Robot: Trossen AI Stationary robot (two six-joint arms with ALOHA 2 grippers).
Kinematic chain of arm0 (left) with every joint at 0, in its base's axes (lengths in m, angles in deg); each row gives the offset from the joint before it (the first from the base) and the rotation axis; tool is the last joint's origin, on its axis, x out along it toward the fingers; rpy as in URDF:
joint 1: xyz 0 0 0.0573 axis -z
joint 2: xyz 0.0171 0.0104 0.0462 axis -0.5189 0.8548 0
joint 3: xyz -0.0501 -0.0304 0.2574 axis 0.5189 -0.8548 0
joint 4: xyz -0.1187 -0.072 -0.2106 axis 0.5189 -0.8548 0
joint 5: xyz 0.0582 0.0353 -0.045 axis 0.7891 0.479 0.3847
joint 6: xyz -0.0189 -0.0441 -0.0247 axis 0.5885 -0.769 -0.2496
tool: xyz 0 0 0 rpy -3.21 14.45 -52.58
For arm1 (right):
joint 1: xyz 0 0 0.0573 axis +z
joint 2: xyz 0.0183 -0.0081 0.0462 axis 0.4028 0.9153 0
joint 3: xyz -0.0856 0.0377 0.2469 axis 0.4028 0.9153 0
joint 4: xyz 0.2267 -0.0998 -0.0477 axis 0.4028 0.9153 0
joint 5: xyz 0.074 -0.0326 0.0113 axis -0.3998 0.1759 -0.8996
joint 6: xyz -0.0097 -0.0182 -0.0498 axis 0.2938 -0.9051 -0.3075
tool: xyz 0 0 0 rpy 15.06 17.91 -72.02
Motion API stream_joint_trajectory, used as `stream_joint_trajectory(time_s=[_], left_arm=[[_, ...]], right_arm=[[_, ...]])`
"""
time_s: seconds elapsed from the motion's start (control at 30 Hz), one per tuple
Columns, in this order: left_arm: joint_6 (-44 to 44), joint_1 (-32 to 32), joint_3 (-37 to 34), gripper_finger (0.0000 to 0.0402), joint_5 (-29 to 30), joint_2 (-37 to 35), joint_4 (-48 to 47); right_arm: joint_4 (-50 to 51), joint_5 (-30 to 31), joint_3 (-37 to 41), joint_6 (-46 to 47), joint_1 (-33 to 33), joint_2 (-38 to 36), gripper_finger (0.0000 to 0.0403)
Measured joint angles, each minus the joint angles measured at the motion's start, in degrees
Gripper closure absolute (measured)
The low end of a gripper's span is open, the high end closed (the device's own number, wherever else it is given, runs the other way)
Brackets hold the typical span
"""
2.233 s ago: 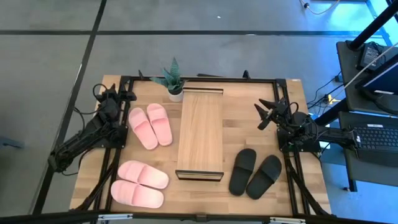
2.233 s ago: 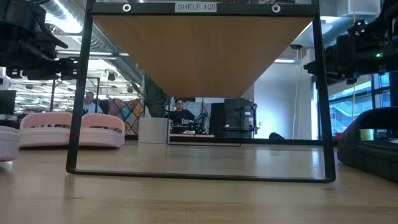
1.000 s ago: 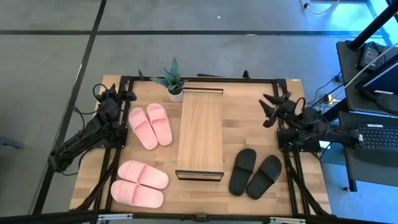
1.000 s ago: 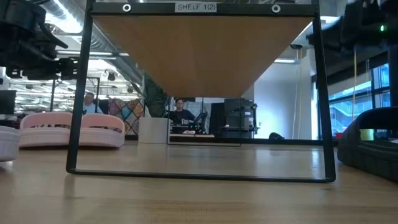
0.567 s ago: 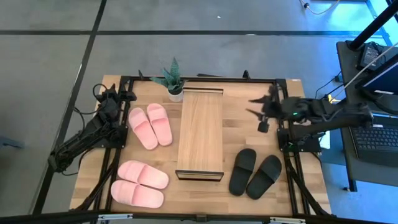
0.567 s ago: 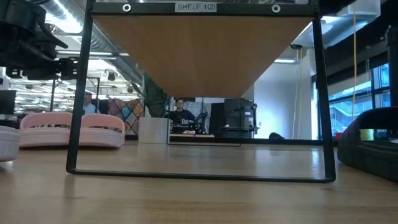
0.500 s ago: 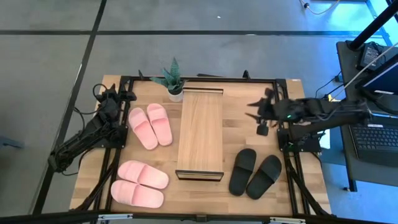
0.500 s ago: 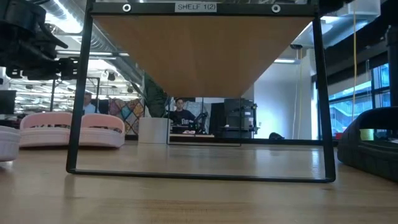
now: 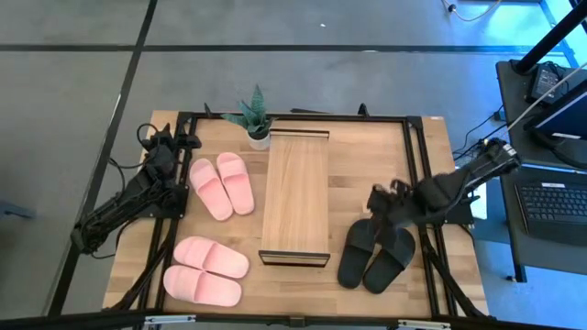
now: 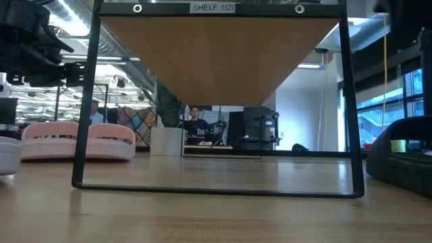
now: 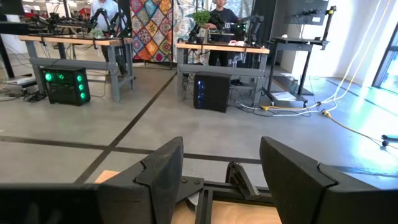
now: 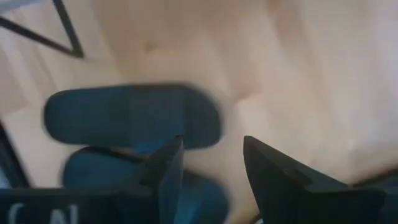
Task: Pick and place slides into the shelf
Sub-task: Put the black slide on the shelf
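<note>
the shelf (image 9: 295, 197) holds no slides; black pair (image 9: 376, 254) lies beside it.

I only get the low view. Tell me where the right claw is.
Observer: The right claw hangs above the black slides, over their far ends, right of the shelf.
Operator: Report whether it holds one.
Observer: No. In its wrist view both fingers stand apart with nothing between them, the slides below.
Operator: Give me the left claw.
Observer: The left claw waits open at the table's far left corner, beside the far pink pair.
Operator: Check the shelf top.
Observer: From above its plank is bare; all six slides lie on the table.
</note>
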Motion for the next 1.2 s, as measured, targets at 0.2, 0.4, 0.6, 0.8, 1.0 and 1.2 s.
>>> stream_joint_trajectory(time_s=[0.2,0.4,0.6,0.8,1.0,1.2], left_arm=[[0.00,0.01,0.00,0.0196,0.00,0.00,0.01],[0.00,0.01,-0.01,0.0196,0.00,-0.01,0.01],[0.00,0.00,-0.01,0.0196,0.01,0.01,0.00],[0.00,-0.01,0.00,0.0196,0.00,0.01,0.00],[0.00,0.00,0.00,0.0196,0.00,0.00,0.01],[0.00,0.01,0.01,0.0196,0.00,-0.01,0.01]], right_arm=[[1.43,-8.09,0.13,15.60,6.41,8.30,0.0233],[2.06,-16.59,0.15,23.69,10.23,17.14,0.0233],[1.66,-19.77,0.17,27.34,12.27,23.69,0.0233],[1.38,-19.74,0.17,27.34,12.73,28.45,0.0233],[3.03,-19.72,0.20,27.25,12.73,32.75,0.0233],[7.44,-19.74,0.22,27.25,12.72,35.87,0.0233]])
